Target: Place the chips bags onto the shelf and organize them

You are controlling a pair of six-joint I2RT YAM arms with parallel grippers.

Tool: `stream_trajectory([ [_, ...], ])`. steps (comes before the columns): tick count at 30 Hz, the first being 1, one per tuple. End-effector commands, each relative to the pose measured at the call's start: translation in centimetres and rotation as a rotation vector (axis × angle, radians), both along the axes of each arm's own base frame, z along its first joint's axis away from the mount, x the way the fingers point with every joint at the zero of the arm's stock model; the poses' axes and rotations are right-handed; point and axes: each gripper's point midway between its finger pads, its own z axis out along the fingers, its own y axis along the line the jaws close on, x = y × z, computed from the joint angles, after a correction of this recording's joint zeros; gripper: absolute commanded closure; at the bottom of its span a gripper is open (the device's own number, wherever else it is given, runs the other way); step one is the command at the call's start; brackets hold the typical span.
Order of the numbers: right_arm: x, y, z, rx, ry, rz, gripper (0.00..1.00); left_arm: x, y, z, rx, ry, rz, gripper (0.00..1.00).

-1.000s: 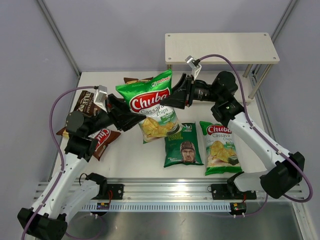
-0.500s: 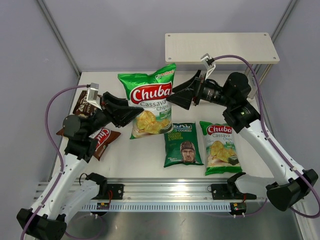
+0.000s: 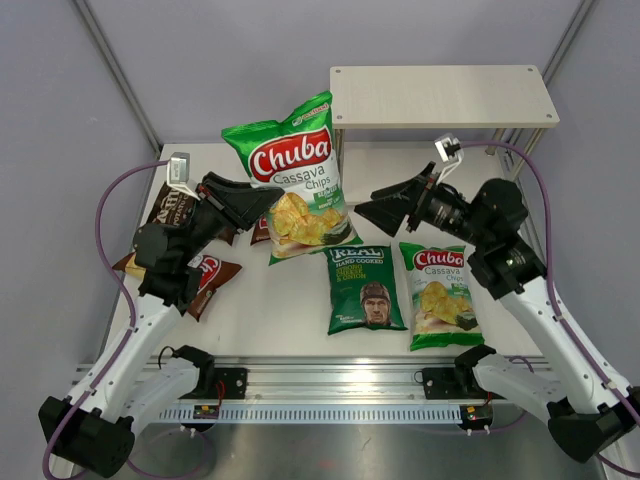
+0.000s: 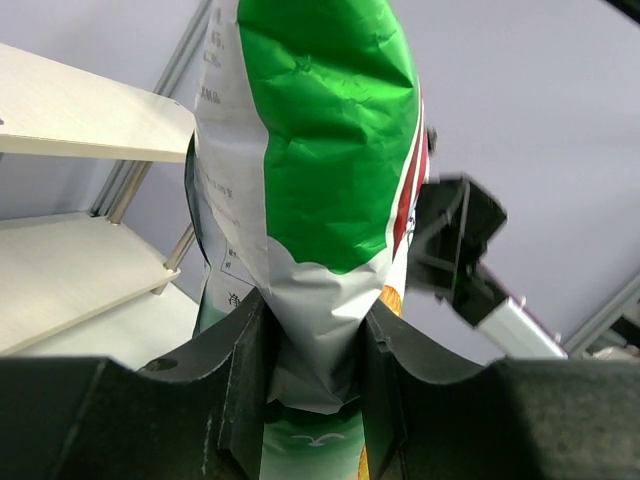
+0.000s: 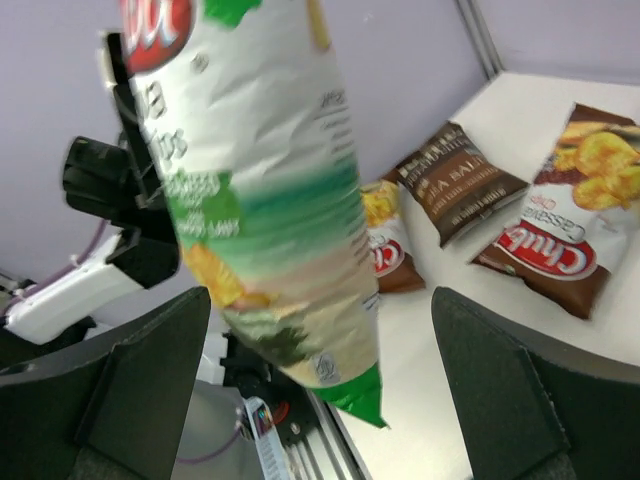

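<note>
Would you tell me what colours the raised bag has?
The raised bag is green and white with a red logo; the top view shows it best.

1. Held green bag (image 3: 290, 170): "Chuba" in white on a red oval, with "Cassava Chips" beneath it.
2. Dark green bag (image 3: 365, 290): "REAL" at the top, then "HAND COOKED"; the smaller line under that ends in "& ONION".
3. Flat green bag (image 3: 438, 295): "Chuba", "Cassava Chips".
4. Brown bag (image 5: 560, 240): red "Chuba" oval, "Cassava" above it.
5. Dark-brown bag (image 5: 460, 180): "SEA SALT"; the larger lettering is unreadable.
</note>
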Motion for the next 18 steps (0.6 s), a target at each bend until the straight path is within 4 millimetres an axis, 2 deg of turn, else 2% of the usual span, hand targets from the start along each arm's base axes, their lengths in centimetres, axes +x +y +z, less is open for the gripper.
stream_trajectory([
  [1,-2.1,-0.3,-0.7,0.114,-0.014,0.047,0.01,-0.1,1.7,5.5,-0.196,-0.058,0.05,1.0],
  [3,-3.1,-1.0,-1.8,0.137,-0.023,0.033,0.01,0.4,2.1,6.1,-0.25,-0.031,0.052,1.0],
  [6,-4.3,-2.0,-1.6,0.199,-0.069,0.02,0.01,1.2,2.8,6.9,-0.345,0.005,0.061,1.0],
  [7,-4.7,-1.8,-2.1,0.235,-0.088,0.043,0.01,1.5,3.0,7.2,-0.373,0.013,0.067,1.0],
  [9,-5.1,-1.7,-2.0,0.315,-0.035,0.08,0.0,1.8,2.9,7.6,-0.418,0.028,0.038,1.0],
  [12,-5.1,-1.1,-1.4,0.425,-0.017,0.111,0.0,1.6,2.5,8.6,-0.486,0.037,-0.018,1.0],
  [13,-5.0,-1.1,-0.6,0.464,-0.047,0.097,0.0,2.2,1.8,8.2,-0.493,0.065,-0.036,1.0],
  [14,-5.4,-0.4,-0.4,0.465,-0.077,0.109,0.01,2.1,1.5,8.5,-0.514,0.06,-0.057,1.0],
  [18,-4.5,0.8,1.2,0.474,-0.145,0.067,0.01,2.6,0.1,8.2,-0.592,0.137,-0.133,1.0],
])
